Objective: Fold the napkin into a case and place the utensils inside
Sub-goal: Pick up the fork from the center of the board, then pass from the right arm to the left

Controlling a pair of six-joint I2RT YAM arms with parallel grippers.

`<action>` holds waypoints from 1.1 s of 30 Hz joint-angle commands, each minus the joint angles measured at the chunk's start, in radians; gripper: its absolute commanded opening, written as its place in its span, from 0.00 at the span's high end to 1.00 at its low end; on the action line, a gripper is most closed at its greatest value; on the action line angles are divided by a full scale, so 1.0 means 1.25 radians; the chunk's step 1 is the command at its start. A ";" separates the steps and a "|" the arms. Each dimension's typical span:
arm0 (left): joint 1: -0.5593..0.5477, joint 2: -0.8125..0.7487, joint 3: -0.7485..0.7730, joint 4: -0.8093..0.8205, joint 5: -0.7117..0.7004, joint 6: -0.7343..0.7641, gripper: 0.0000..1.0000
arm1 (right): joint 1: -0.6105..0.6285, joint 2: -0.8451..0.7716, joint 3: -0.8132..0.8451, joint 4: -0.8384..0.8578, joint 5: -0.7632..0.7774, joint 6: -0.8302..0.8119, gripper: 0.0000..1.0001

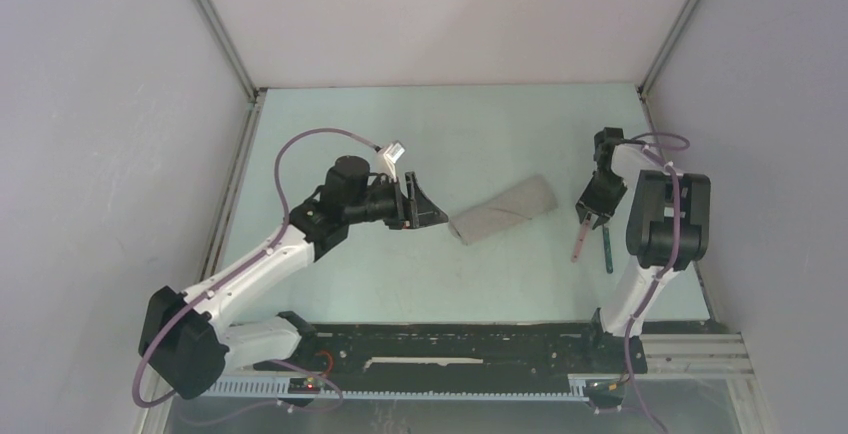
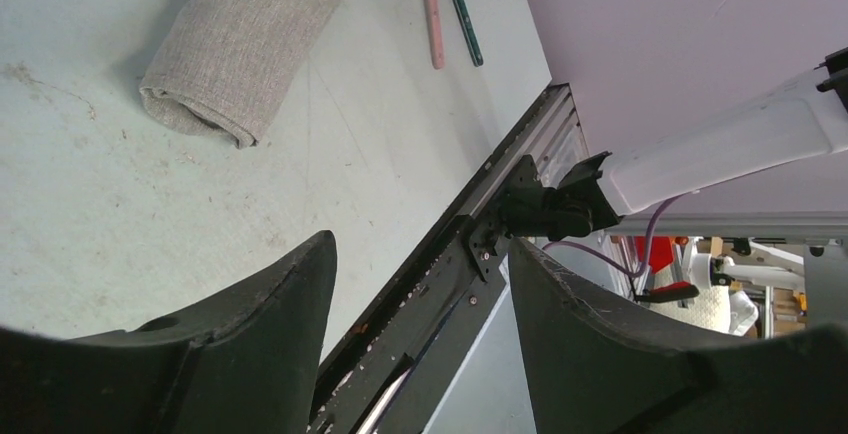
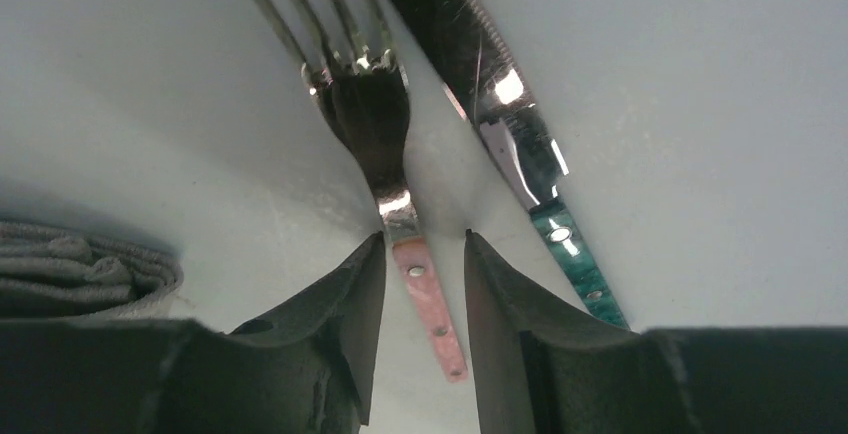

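The napkin lies folded as a narrow taupe-grey case [image 1: 505, 209] slanting across the middle of the table; it also shows in the left wrist view [image 2: 245, 49] and at the left edge of the right wrist view [image 3: 80, 274]. My left gripper [image 1: 440, 216] is open and empty [image 2: 420, 244], just left of the case's near-left end. A fork with a pink handle [image 1: 578, 242] and a knife with a teal handle [image 1: 607, 251] lie side by side at the right. My right gripper [image 3: 425, 239] is open, its jaws straddling the pink handle [image 3: 430, 309] with gaps on both sides. The teal handle [image 3: 575, 259] lies just right of them.
A black and metal rail [image 1: 450, 344] runs along the near edge, also in the left wrist view [image 2: 470, 244]. Pale enclosure walls [image 1: 100, 154] close in the table at left, right and back. The right arm's base stands close to the utensils.
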 commanded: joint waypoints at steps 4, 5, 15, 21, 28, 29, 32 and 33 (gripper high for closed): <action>-0.004 0.022 0.046 0.003 0.017 0.022 0.29 | 0.026 0.045 0.021 0.016 0.057 -0.006 0.69; -0.005 0.028 0.050 0.004 0.017 0.021 0.29 | 0.028 0.051 0.022 0.016 0.054 -0.006 0.73; -0.035 0.159 0.126 0.080 0.002 0.021 0.28 | 0.042 -0.077 0.005 0.027 0.023 0.022 1.00; -0.101 0.369 0.284 0.166 0.020 0.023 0.25 | 0.089 -0.263 -0.043 0.046 -0.075 0.079 1.00; -0.135 0.581 0.474 0.163 0.063 0.036 0.24 | 0.237 -0.378 -0.054 0.081 -0.140 0.230 1.00; -0.136 0.594 0.490 0.160 0.073 0.037 0.25 | 0.255 -0.387 -0.054 0.090 -0.137 0.252 1.00; -0.139 0.621 0.502 0.149 0.093 0.049 0.33 | 0.300 -0.409 -0.057 0.113 -0.122 0.302 1.00; -0.139 0.619 0.494 0.146 0.091 0.054 0.36 | 0.305 -0.414 -0.056 0.117 -0.119 0.311 1.00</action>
